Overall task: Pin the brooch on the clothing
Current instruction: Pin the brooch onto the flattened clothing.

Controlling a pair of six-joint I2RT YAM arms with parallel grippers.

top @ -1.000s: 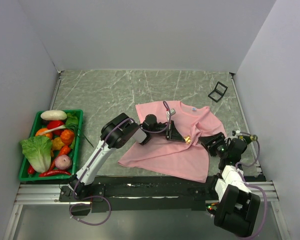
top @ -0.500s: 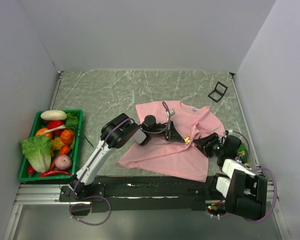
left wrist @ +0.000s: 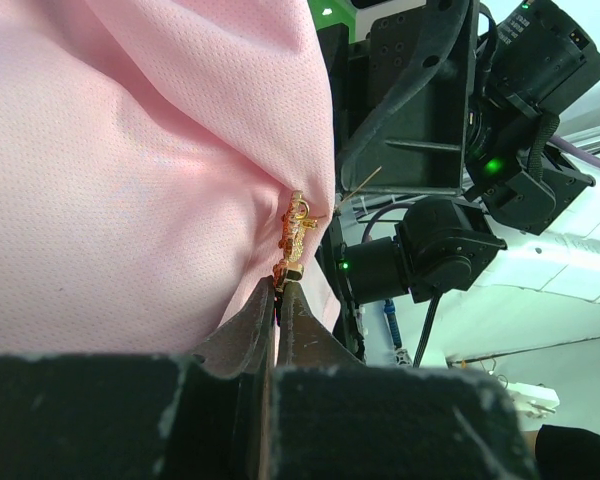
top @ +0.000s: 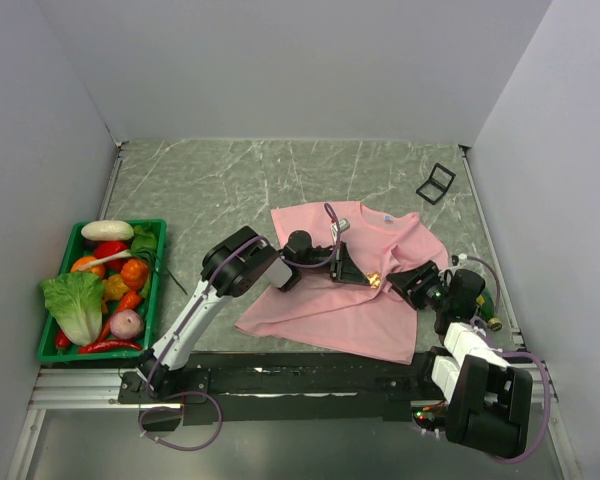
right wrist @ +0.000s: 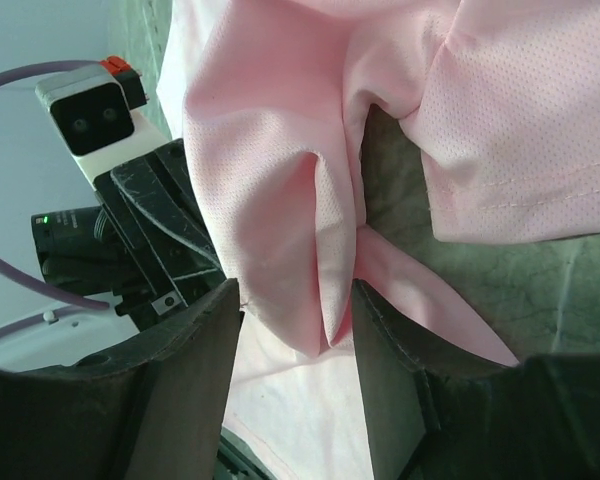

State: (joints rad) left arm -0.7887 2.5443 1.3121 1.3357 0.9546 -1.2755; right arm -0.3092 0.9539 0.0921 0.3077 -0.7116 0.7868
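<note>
My left hand (left wrist: pixel 277 290) pinches the brooch (left wrist: pixel 294 235) against a raised fold of the pink T-shirt (left wrist: pixel 130 180), my right hand (right wrist: pixel 295 300) gapes around that fold, and the pinning looks unfinished.

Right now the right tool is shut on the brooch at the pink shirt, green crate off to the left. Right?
No: the left tool is the one shut on the brooch at the pink shirt, as the left wrist view shows. The right tool stands open about a fold of the shirt. The green crate is off to the left.
</note>
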